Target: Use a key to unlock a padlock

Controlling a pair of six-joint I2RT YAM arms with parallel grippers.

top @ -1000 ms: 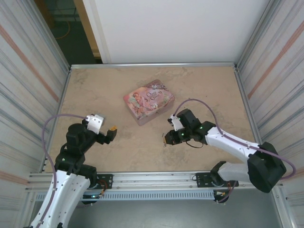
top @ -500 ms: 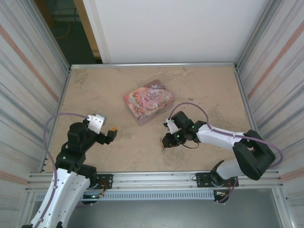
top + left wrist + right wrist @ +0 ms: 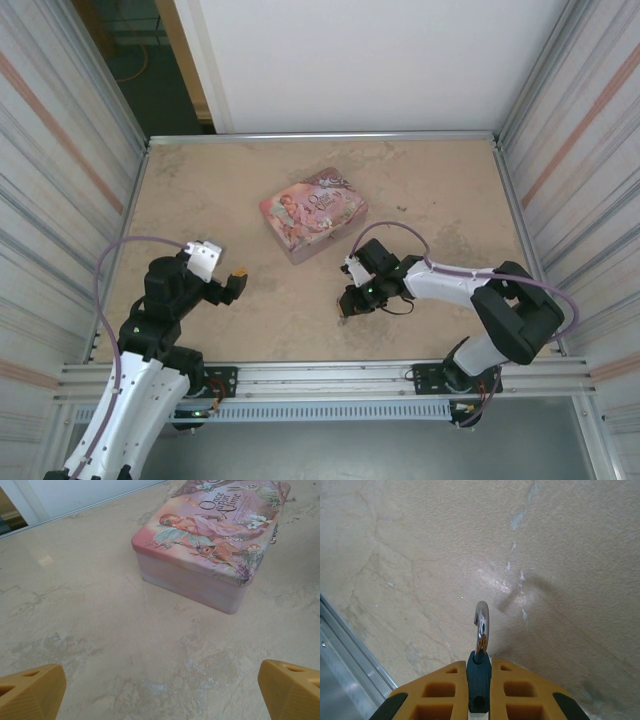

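Our right hand (image 3: 352, 300) pinches the tiny squarish blue-teal padlock (image 3: 479, 672) by its body, with the silver shackle (image 3: 481, 620) jutting free, likely to steady it for a key. That arm stretches low and leftward over the beige stone-look surface (image 3: 280, 320). Our left hand (image 3: 160, 695), spread wide, hovers facing the pink pictured tin box (image 3: 210, 545).

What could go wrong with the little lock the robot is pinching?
The right gripper pinches the padlock by its narrow blue body, so it might twist or slip out. Its silver shackle sticks out toward the table, so it could bump down there.
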